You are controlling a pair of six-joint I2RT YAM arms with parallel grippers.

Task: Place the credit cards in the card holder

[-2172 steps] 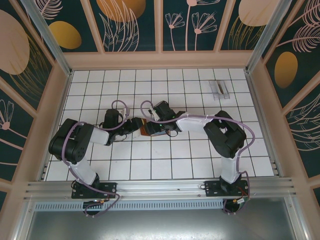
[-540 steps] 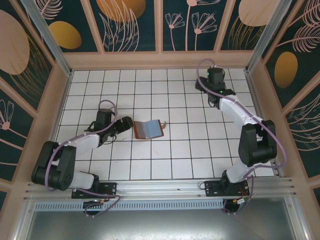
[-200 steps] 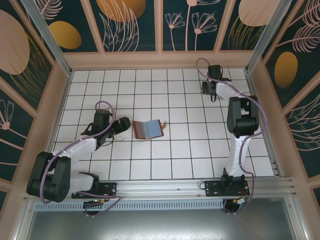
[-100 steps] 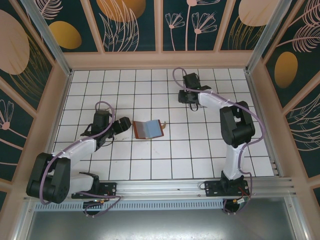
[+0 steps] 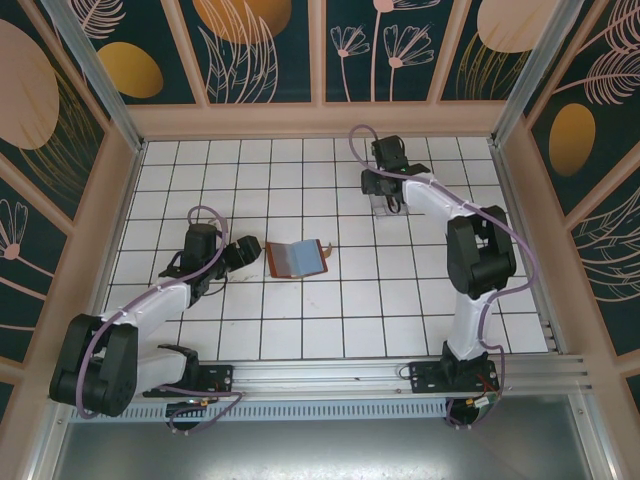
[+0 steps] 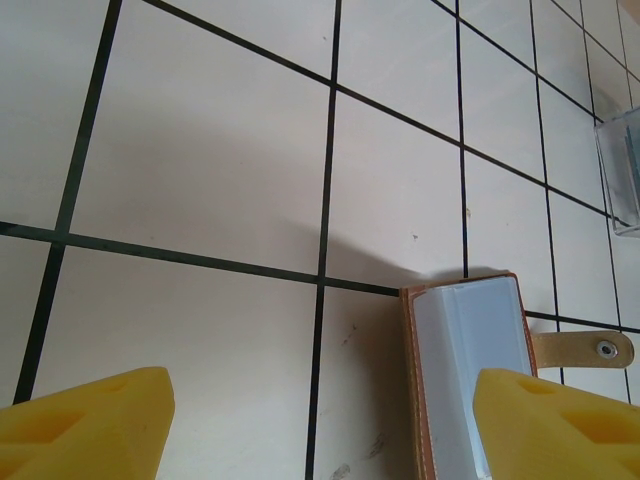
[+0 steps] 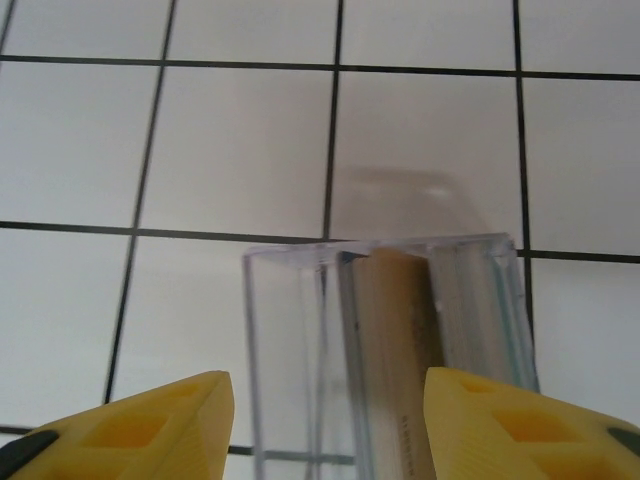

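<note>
Right hand (image 7: 328, 425), foam fingers (image 7: 150, 420) part-way apart, hovers above and short of a clear rigid plastic case (image 7: 285, 340) of thin upright credit cards (image 7: 395, 340) at frame bottom; it does not grip it yet. Slick walls could slip or tip, spilling cards. Left hand (image 6: 320, 425), spread wide, faces the open reddish-brown leather card holder (image 6: 468, 390), lower right.

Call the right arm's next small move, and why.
Probably move the right hand over the cards in the clear stand and lower it before anything else. Its fingers are still above the stand and don't touch it yet. The credit cards stand inside it, and the open card holder lies well apart, by the left hand.
</note>
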